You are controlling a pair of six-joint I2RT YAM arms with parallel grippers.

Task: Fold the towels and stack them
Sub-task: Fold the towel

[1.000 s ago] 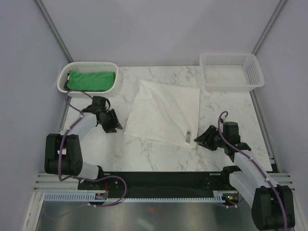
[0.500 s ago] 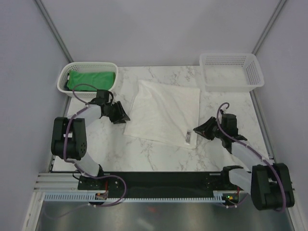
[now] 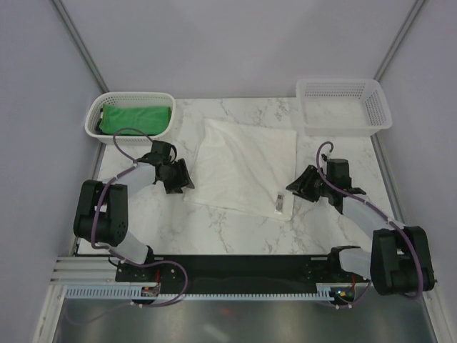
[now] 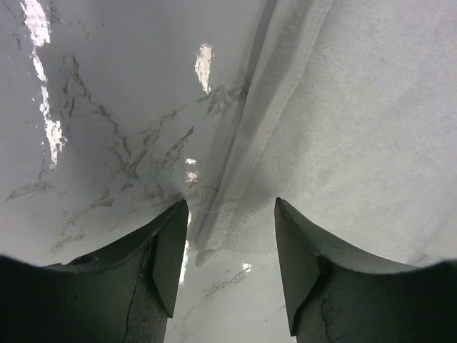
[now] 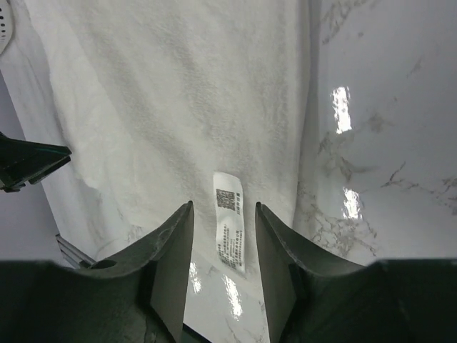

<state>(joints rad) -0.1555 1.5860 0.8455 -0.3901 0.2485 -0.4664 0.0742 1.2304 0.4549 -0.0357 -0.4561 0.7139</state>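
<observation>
A white towel (image 3: 243, 168) lies spread flat on the marble table, its printed tag (image 3: 279, 203) at the near right corner. My left gripper (image 3: 187, 183) stands open at the towel's near left corner (image 4: 214, 239), which lies just ahead between the fingers (image 4: 168, 250), untouched. My right gripper (image 3: 291, 187) is open too, and the tag (image 5: 232, 230) lies on the white towel, seen between its fingers (image 5: 175, 250). A green towel (image 3: 136, 118) lies folded in the left basket. No navy towel is in view.
A white mesh basket (image 3: 91, 121) sits at the back left corner, a second, empty one (image 3: 345, 107) at the back right. Grey walls close in both sides and the back. A black rail (image 3: 235, 268) runs along the near edge.
Both arms have reached inward to the white towel's near corners. Each gripper narrowed and then opened wider again. The towel has not moved.
</observation>
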